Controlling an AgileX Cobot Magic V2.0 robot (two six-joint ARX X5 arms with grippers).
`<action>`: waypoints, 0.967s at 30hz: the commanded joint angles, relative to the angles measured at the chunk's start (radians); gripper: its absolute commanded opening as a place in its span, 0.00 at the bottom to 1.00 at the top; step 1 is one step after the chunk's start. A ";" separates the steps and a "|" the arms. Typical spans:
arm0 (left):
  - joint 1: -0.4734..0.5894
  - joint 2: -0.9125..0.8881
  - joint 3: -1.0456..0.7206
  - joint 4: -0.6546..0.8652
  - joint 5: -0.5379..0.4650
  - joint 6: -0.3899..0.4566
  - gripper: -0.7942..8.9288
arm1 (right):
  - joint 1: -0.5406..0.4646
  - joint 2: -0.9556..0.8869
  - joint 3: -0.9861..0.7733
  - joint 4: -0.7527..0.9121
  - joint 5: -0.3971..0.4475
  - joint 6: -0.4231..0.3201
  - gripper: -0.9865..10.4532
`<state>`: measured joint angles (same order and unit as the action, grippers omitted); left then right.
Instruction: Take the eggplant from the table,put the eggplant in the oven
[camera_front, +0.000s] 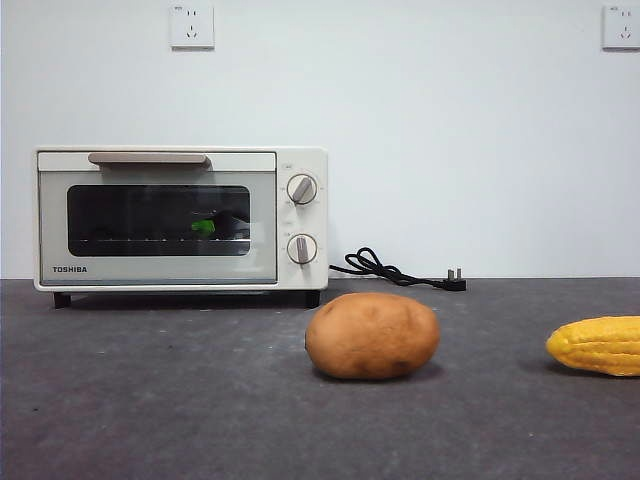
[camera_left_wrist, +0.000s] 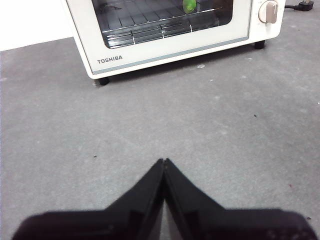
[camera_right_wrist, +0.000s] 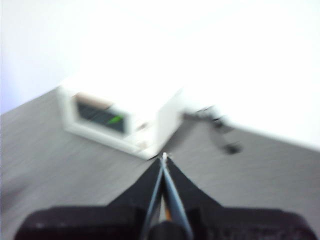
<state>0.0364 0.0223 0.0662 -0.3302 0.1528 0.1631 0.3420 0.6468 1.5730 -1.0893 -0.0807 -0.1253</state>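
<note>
The cream-white oven (camera_front: 312, 268) stands at the back left of the table (camera_front: 180, 400) with its door closed. Through the dark window the eggplant's green cap (camera_front: 203, 227) shows on the wire rack; its purple body is hard to make out. In the left wrist view the oven (camera_left_wrist: 165, 52) is close ahead, the green cap (camera_left_wrist: 189, 5) behind the glass, and my left gripper (camera_left_wrist: 164, 161) is shut and empty above bare table. The right wrist view is blurred: my right gripper (camera_right_wrist: 164, 156) is shut and empty, farther from the oven (camera_right_wrist: 165, 112). Neither arm appears in the front view.
A brown potato (camera_front: 372, 335) lies mid-table in front of the oven's right side. A yellow corn cob (camera_front: 600, 345) lies at the right edge. A black power cord with plug (camera_front: 400, 271) runs along the wall right of the oven.
</note>
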 joint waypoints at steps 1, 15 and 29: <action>0.000 0.000 -0.008 0.005 0.004 -0.007 0.08 | -0.056 -0.101 -0.028 0.002 0.066 -0.067 0.09; -0.001 0.000 -0.008 0.005 0.004 -0.007 0.08 | -0.294 -0.601 -0.611 0.438 0.081 0.026 0.09; -0.001 0.016 -0.007 0.005 0.004 -0.007 0.08 | -0.350 -0.632 -1.369 1.025 0.097 0.234 0.09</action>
<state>0.0364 0.0376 0.0662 -0.3298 0.1524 0.1631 -0.0067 0.0212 0.2382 -0.0910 0.0116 0.0746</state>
